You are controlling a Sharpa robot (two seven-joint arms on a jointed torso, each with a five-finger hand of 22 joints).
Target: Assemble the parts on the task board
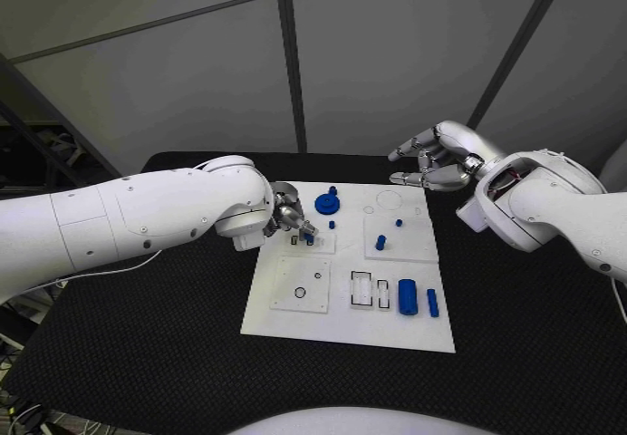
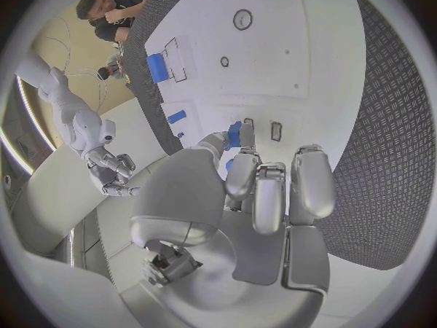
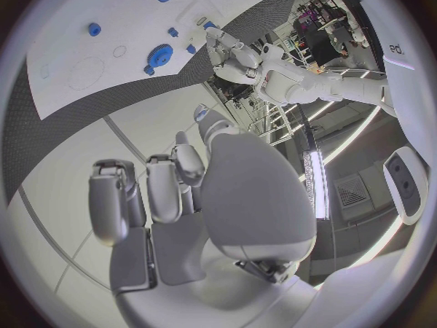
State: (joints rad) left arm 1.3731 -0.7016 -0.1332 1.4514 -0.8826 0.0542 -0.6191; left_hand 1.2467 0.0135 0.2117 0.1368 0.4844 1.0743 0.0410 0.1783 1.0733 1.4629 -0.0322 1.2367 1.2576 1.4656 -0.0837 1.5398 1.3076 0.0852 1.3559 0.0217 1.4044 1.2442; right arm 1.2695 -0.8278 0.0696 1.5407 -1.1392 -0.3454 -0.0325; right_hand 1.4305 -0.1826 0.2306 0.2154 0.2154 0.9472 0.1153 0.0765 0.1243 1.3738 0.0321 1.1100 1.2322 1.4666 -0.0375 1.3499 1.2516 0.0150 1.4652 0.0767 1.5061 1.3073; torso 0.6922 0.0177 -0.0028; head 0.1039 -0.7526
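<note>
Black matting covers the table (image 1: 157, 344) before us, and the white board (image 1: 342, 313) lies at its middle. Our left hand (image 1: 290, 220) is down at the board's ten o'clock corner, fingertips pinching a small blue peg (image 1: 308, 238) over the raised tile there; from the wrist we see the peg (image 2: 235, 134) between thumb and a fingertip, beside a small rectangular slot (image 2: 276, 130). Whether it is already seated we cannot tell. Our right hand (image 1: 438, 156) hangs above the table just beyond the board's one o'clock corner, fingers curled in and holding nothing. Other parts remain: a blue gear (image 1: 328, 201) near twelve o'clock, a short peg (image 1: 381, 242) at the centre, a cylinder (image 1: 408, 297) and a bar (image 1: 432, 302) near four o'clock, beside two rectangular recesses (image 1: 370, 291). These pieces look like rigid, light plastic, probably smooth and apt to slip or tip in a loose pinch. We judge each is best taken by its sides near mid-length, the gear by its rim or hub, leaving the lower end free to enter its hole.
</note>
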